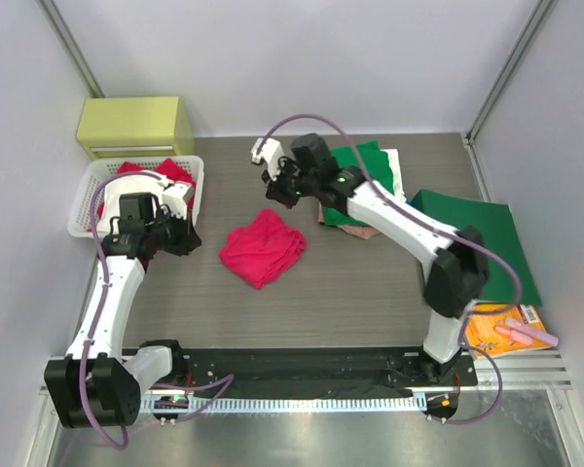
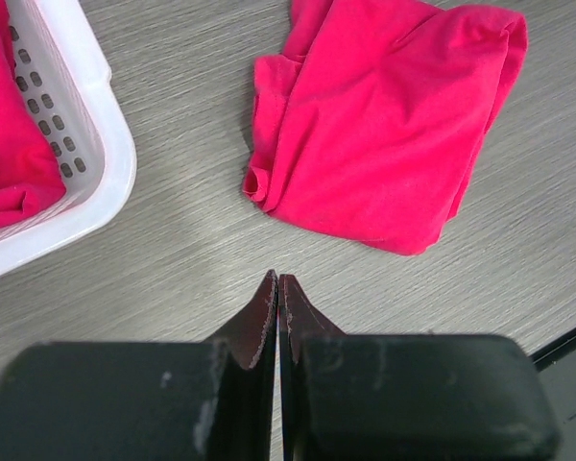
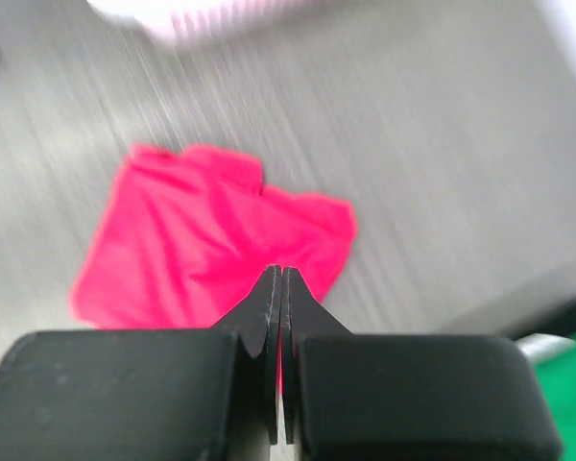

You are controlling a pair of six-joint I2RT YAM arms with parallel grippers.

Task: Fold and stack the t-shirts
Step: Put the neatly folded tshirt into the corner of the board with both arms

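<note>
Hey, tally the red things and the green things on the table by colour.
Red: 2, the loose red shirt and the red cloth in the basket.
Green: 2, the green shirt and the folder.
Total: 4.

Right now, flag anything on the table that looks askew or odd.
The red t-shirt lies rumpled and skewed in the middle of the table, apart from the green t-shirt farther back. Nothing looks spilled or damaged.

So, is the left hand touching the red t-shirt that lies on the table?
Apart. The left wrist view shows bare table between the shut left hand and the red t-shirt; the top view shows the same gap.
</note>
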